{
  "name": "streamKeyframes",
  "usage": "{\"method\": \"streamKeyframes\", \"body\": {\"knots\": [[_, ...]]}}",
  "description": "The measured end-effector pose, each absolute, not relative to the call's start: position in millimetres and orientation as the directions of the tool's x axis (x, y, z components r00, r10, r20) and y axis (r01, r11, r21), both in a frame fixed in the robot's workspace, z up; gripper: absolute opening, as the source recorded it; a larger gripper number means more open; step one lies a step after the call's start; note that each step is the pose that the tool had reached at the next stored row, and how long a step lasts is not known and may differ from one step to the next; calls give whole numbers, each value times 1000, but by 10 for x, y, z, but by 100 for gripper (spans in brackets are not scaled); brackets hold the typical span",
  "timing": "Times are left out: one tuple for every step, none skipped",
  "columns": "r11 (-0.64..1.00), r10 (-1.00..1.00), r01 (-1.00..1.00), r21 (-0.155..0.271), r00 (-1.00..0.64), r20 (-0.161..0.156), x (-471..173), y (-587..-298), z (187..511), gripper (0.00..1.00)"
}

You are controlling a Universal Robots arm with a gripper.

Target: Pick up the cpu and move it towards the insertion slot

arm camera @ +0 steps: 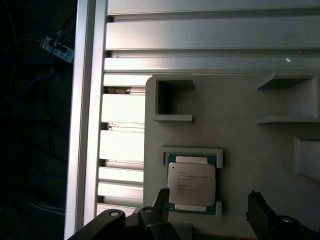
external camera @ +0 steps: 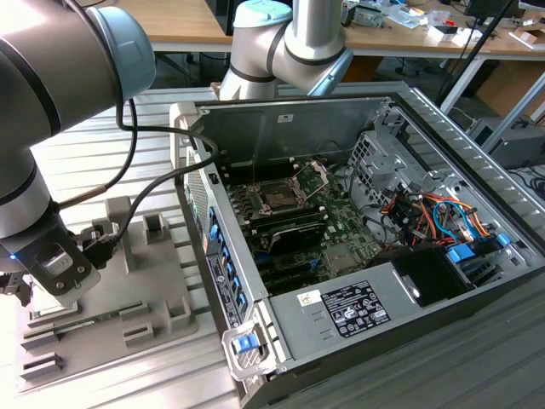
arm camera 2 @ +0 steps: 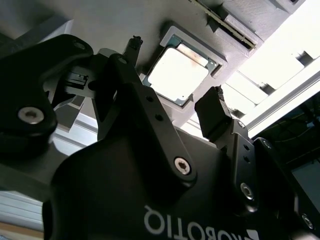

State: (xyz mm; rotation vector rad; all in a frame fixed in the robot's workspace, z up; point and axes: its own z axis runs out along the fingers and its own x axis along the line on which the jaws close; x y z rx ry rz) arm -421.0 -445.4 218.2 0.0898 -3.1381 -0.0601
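The black two-fingered gripper (arm camera: 208, 196) hangs with jaws spread wide; the small flat square cpu (arm camera: 191, 184) with silvery metal lid lies between them, beyond the tips, seated in a recess of the grey plastic tray (arm camera: 235, 130). Probably light, stiff and fragile (slippery lid too), so best pinched by opposite edges

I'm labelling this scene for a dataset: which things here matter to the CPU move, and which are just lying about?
In the job:
cpu, lying in the grey tray
gripper, open, hovering over the cpu
insertion slot

Lying about:
coloured cables
power supply box
blue latch
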Motion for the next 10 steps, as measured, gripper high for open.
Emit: {"method": "streamKeyframes", "body": {"knots": [[998, -57, -57, 38, -998, 1, -4210, -4454, 2180, 72], [998, -57, -57, 38, -998, 0, -4210, -4454, 2178, 72], [998, -57, -57, 38, -998, 1, -4210, -4454, 2176, 72], [998, -57, -57, 38, -998, 1, -4210, -4454, 2174, 72], [998, -57, -57, 38, -998, 1, -4210, -4454, 2172, 72], [998, -57, -57, 38, -998, 0, -4210, -4454, 2169, 72], [998, -57, -57, 38, -998, 0, -4210, -4454, 2167, 72], [998, -57, -57, 38, -998, 1, -4210, -4454, 2165, 72], [998, -57, -57, 38, -998, 1, -4210, -4454, 2161, 72], [998, -57, -57, 38, -998, 0, -4210, -4454, 2158, 72]]}}
